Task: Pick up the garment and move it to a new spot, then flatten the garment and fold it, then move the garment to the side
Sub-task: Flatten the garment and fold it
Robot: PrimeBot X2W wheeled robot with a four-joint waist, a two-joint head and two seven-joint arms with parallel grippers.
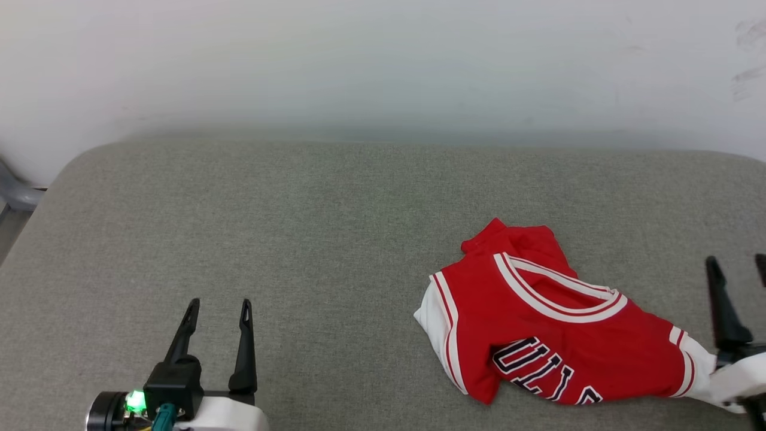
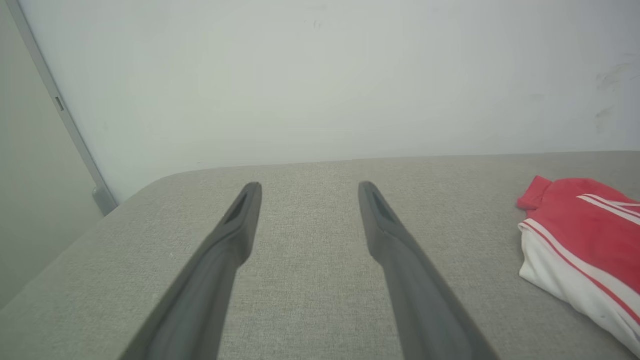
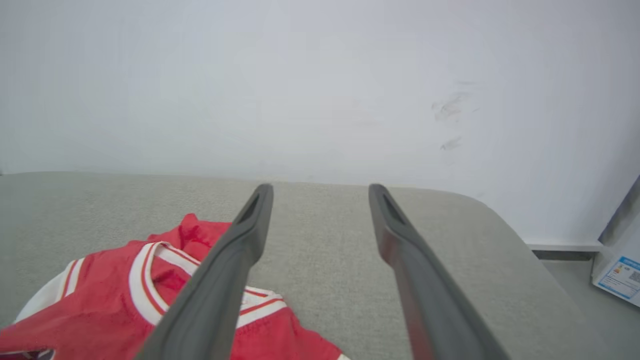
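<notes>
Garment, a red jersey with white sleeves, lies rumpled toward the right of the grey padded surface. From left: the left gripper hovers with jaws spread over bare padding, well apart from the shirt. The right gripper, jaws likewise spread and empty, sits just beside the right-hand sleeve. Light, limp and probably slick, the cloth would sag from a single pinch, so the striped collar or shoulder seams look the surest holds.
</notes>
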